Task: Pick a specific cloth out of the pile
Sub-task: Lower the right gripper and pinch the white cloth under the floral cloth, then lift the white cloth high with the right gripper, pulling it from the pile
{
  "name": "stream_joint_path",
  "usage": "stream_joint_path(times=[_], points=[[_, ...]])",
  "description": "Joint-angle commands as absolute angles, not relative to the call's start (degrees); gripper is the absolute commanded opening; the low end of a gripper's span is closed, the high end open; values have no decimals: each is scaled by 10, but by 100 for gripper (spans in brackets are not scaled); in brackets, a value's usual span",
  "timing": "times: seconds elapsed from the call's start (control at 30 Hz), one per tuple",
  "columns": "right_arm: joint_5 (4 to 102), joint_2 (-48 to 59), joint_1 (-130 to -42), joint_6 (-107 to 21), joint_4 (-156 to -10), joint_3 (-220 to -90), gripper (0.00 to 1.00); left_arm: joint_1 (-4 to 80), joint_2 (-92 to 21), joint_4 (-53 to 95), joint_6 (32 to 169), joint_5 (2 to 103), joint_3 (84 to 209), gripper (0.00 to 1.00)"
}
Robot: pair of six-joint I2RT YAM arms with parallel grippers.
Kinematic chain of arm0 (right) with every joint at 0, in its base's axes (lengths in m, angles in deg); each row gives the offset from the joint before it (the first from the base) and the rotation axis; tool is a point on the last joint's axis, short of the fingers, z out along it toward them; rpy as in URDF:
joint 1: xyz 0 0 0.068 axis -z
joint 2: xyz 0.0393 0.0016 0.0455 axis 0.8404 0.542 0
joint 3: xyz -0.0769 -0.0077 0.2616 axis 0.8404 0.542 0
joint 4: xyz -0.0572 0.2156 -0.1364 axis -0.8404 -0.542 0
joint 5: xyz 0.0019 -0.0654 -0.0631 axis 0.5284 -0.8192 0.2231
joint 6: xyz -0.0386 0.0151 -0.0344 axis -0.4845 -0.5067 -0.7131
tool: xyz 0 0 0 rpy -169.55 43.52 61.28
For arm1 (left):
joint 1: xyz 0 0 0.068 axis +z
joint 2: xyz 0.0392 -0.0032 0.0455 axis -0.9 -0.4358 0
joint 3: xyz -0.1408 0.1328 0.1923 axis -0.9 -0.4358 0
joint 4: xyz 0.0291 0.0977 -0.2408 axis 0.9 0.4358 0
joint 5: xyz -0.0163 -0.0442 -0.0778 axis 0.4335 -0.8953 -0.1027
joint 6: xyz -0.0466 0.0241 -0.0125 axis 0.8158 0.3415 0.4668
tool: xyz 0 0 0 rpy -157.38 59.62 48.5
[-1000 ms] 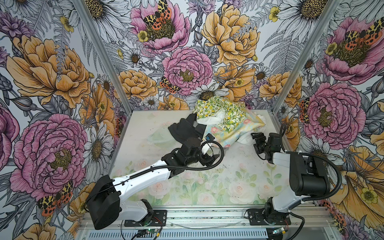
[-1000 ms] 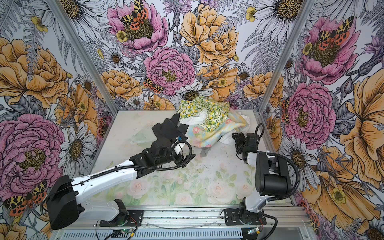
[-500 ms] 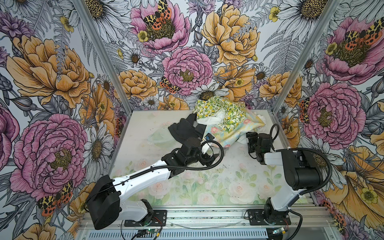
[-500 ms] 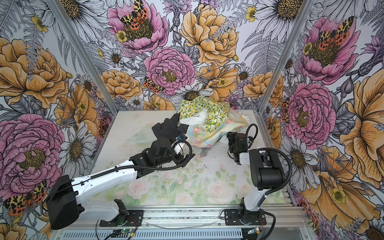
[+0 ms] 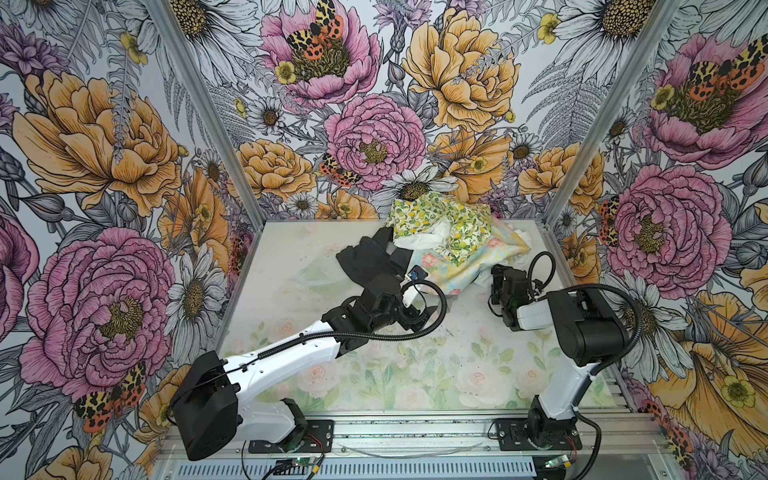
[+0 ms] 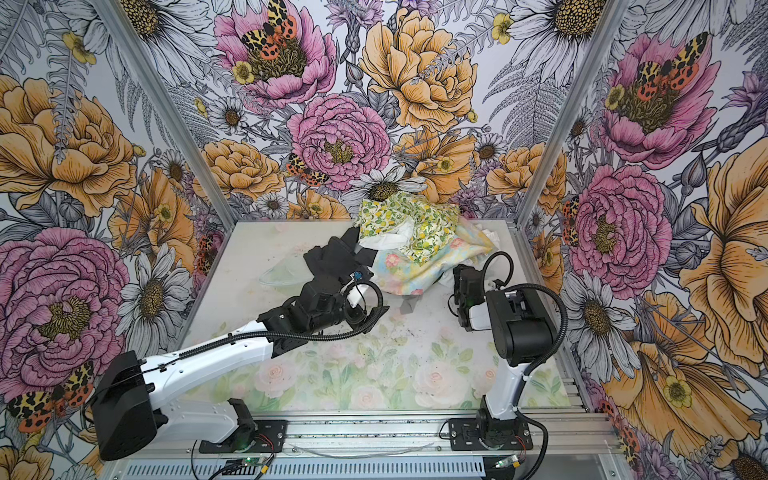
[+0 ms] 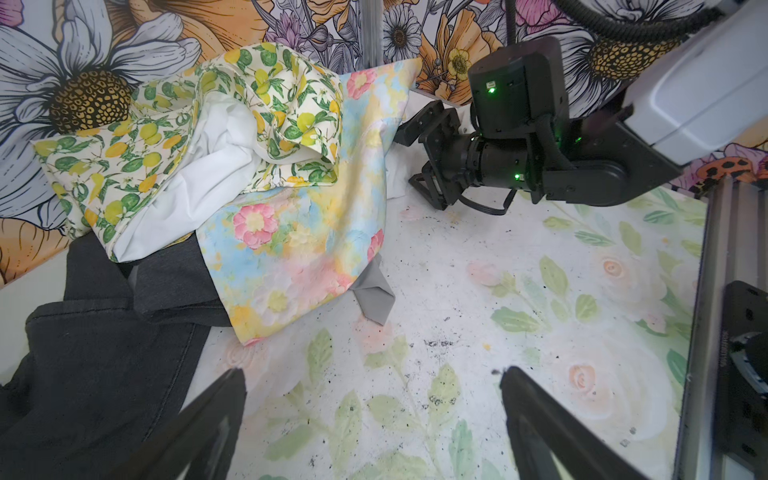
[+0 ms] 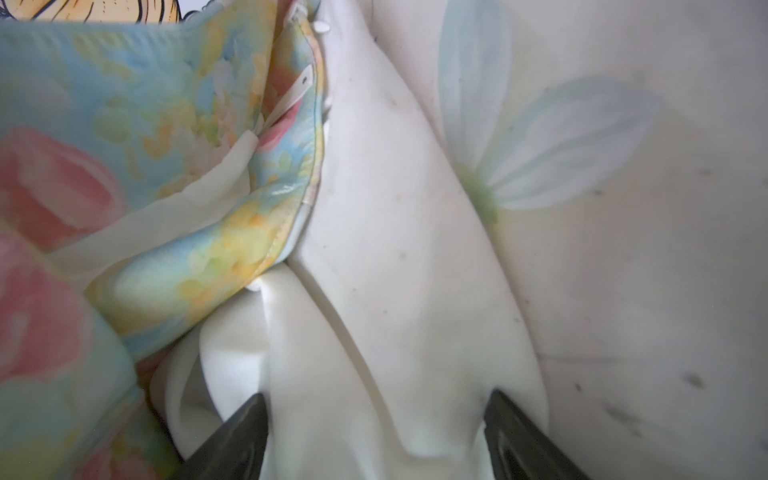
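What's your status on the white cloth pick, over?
Left gripper open, empty, above the table. Right gripper open, astride a fold of the white cloth. Floral cloth lies on the rest of it.

Both top views look down on my whole table [image 5: 415, 365]; both wrist cameras face the pile [image 7: 291, 208], my right one closest.

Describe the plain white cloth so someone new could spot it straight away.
Find the pile against the back wall. At its right edge, beneath the pastel floral cloth, the white cloth pokes out at the open right gripper. Plain white, no print.
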State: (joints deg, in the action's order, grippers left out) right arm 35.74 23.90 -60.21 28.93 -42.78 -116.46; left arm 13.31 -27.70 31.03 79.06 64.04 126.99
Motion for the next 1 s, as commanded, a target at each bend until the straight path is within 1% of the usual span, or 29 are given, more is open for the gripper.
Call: stream_joint_path(times=[0.0, 0.03, 0.07, 0.1, 0.13, 0.27, 0.33, 0.5, 0.7, 0.83, 0.97], points=[[373, 274, -599, 286, -423, -1187, 83, 132, -258, 308, 790, 655, 1271, 97], [370, 277, -598, 288, -421, -1187, 83, 133, -258, 308, 790, 655, 1271, 97], [367, 279, -598, 290, -418, -1185, 80, 134, -258, 309, 790, 655, 1271, 97], [367, 280, -596, 288, -415, -1185, 76, 136, -258, 308, 790, 655, 1271, 97], [369, 280, -594, 286, -412, -1186, 69, 135, -258, 308, 791, 655, 1271, 97], [365, 264, -584, 269, -393, -1179, 18, 136, -258, 307, 793, 653, 1271, 97], [356, 244, -578, 248, -398, -1175, 0, 138, -258, 305, 795, 651, 1271, 97], [355, 196, -557, 211, -426, -1169, 0, 141, -261, 305, 798, 649, 1271, 97], [349, 114, -554, 155, -522, -1195, 0, 153, -259, 302, 808, 651, 1272, 97], [355, 70, -548, 118, -604, -1244, 0, 161, -258, 302, 811, 656, 1273, 97], [367, 47, -545, 80, -660, -1308, 0, 167, -255, 302, 813, 664, 1271, 97]])
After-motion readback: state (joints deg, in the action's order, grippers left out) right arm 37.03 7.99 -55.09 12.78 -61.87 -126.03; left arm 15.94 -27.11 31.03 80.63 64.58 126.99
